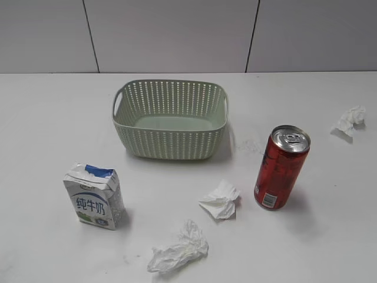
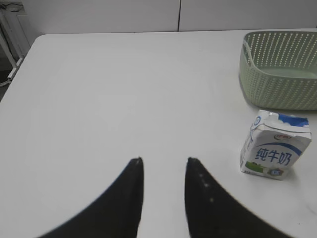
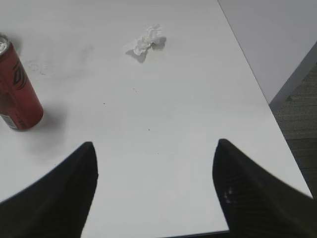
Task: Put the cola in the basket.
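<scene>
White table (image 1: 47,118), left to right: milk carton (image 1: 94,196) near the front-left, basket (image 1: 170,119) toward the back edge, cola (image 1: 281,167) upright toward the right edge. Left gripper (image 2: 163,159) narrowly parted, right gripper (image 3: 154,144) spread wide, both empty above bare tabletop.

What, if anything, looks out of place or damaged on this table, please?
Three crumpled tissues litter the table, and the milk carton's top looks dented. The cola stands upright; the basket sits level.

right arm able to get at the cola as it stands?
Probably yes. The cola stands upright ahead-left of the open right gripper with bare table between; the nearest crumpled tissue lies off that line.
</scene>
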